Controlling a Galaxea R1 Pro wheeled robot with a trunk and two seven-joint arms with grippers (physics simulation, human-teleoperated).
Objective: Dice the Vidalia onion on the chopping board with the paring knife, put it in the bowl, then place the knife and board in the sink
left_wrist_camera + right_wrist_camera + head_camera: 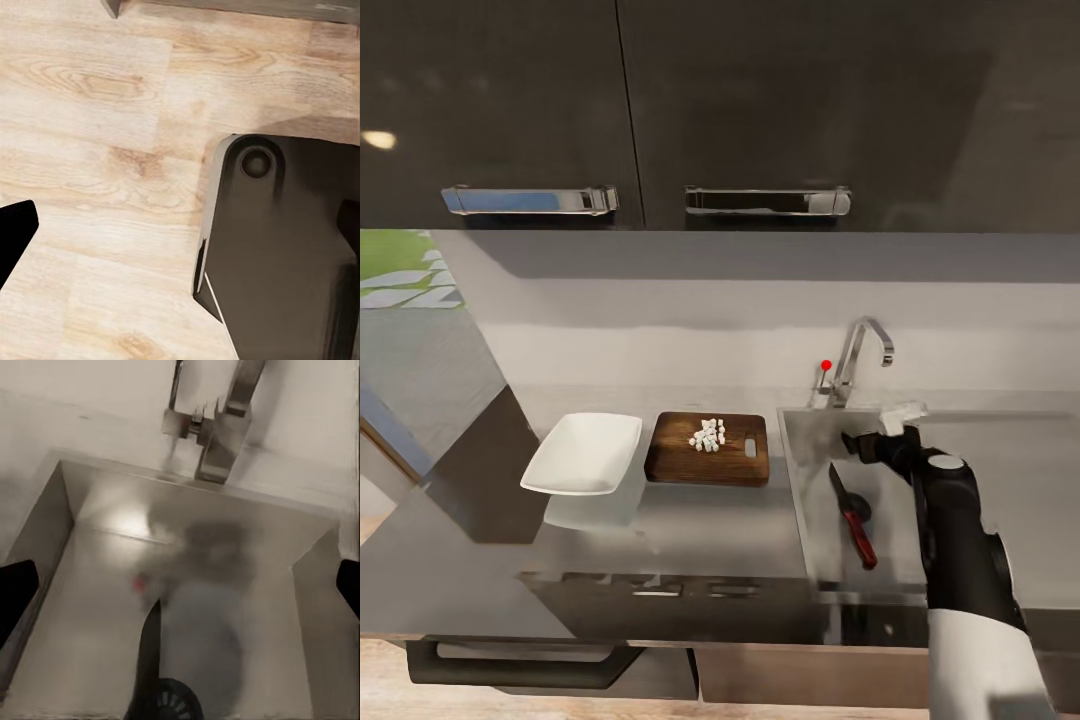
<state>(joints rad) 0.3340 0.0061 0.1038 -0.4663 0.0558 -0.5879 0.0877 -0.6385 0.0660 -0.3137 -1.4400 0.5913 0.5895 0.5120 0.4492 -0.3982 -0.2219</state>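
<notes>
Paring knife (854, 521) lies in sink (805, 500) basin, blade toward faucet, apart from right gripper (892, 428) above it, fingers spread wide, empty. Diced onion (707, 434) sits piled on chopping board (706, 462), beside bowl (582, 454) on bench (690, 535); bowl empty. Judged step: knife placed. Next: onion into bowl, then board to sink. Left gripper (180, 232) hangs wide over wooden floor (97, 135).

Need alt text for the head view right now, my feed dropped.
The paring knife lies in the sink below the right pincer. On the countertop, diced onion sits on the chopping board beside an empty white bowl.
</notes>
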